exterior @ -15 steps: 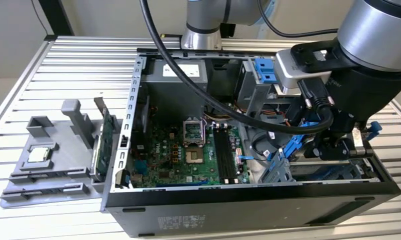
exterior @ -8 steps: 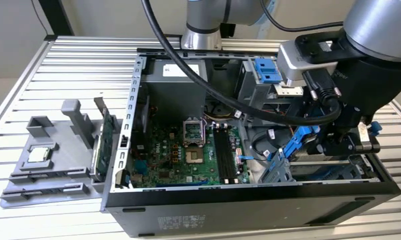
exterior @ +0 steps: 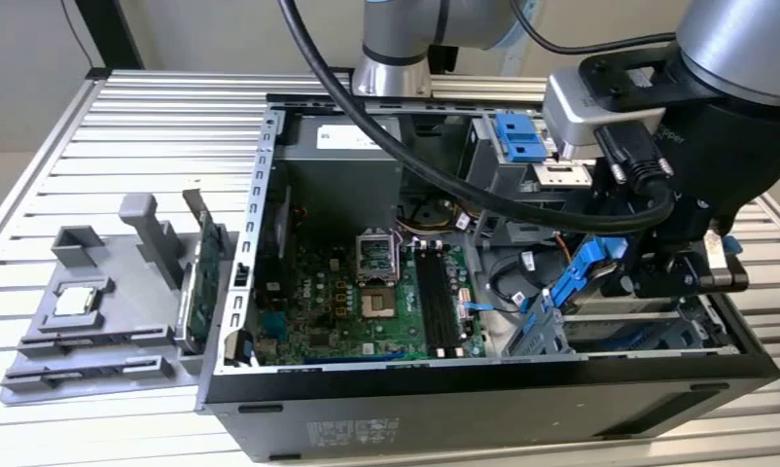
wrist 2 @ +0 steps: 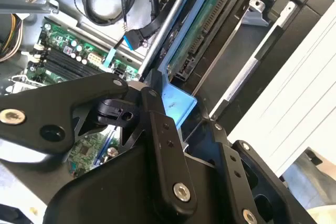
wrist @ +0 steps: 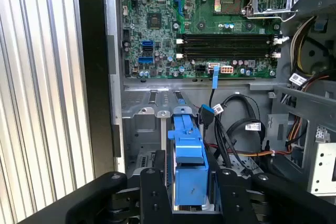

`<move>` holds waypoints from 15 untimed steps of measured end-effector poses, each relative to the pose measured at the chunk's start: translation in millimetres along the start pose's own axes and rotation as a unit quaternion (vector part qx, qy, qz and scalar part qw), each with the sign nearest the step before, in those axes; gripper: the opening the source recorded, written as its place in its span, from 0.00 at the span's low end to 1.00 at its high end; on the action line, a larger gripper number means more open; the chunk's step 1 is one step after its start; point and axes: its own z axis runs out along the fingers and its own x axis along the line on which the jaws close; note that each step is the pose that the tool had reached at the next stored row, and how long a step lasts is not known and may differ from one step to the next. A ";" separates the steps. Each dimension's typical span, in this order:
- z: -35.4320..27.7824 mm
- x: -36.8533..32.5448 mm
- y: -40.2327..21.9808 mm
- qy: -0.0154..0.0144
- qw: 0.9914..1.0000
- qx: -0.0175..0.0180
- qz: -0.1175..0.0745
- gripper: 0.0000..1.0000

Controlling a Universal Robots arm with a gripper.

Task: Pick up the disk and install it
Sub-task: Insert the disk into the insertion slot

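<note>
Disk: bright blue carrier rails, plain; in the second wrist view its underside is green circuit board with a dark connector. Gripper: matte black, silver screw heads. Motherboard: green, dotted with small silver and black parts. Memory slots: black, white end clips. Cables: black with white tags. One thin light-blue cable. Yellow wires. Case: black outside, grey metal inside. Table: silver, ribbed in parallel slats. Holder, exterior view's left: plain grey, silver square chip on it. Blue latches, upper right of the exterior view. Arm: grey over black.
</note>
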 end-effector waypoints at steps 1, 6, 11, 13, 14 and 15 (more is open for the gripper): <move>-1.5 -0.1 -0.2 0.000 1.000 0.000 0.000 1.00; -14.8 -0.6 -1.7 0.000 1.000 -0.001 0.000 1.00; -34.7 -1.4 -3.9 0.000 1.000 -0.002 0.000 1.00; -37.6 -1.5 -4.2 0.000 1.000 -0.002 0.000 1.00; -37.5 -1.5 -4.2 0.000 1.000 -0.002 0.000 1.00; -37.5 -1.5 -4.2 0.000 1.000 -0.002 0.000 1.00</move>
